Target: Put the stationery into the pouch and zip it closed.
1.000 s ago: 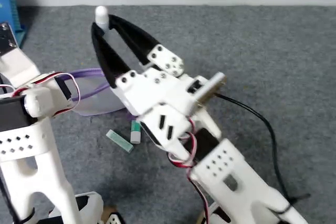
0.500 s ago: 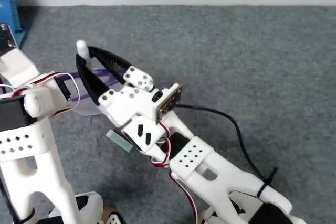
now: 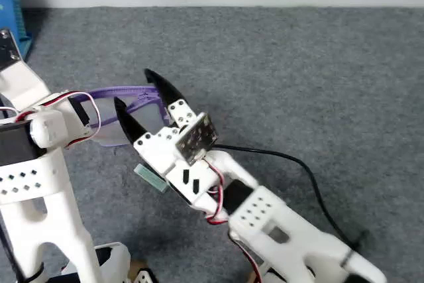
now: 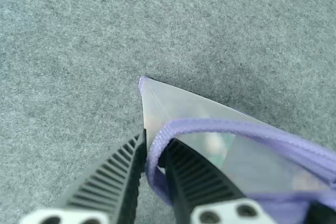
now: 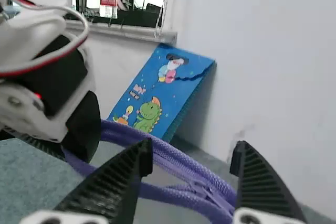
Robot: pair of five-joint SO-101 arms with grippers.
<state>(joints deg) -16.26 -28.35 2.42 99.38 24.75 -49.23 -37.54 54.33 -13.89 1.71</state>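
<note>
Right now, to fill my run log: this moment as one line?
left hand: shut on pouch rim | right hand: open, over pouch | green stationery piece: on table, outside pouch

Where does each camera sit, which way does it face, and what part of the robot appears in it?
High view: fixed above, looking down on the pouch and both arms.
Left wrist view: on the left arm, looking down past the left gripper, shut on the pouch's purple edge.
Right wrist view: on the right arm, looking level through the open right gripper toward the left arm.
Shared: the pouch's purple edge.
</note>
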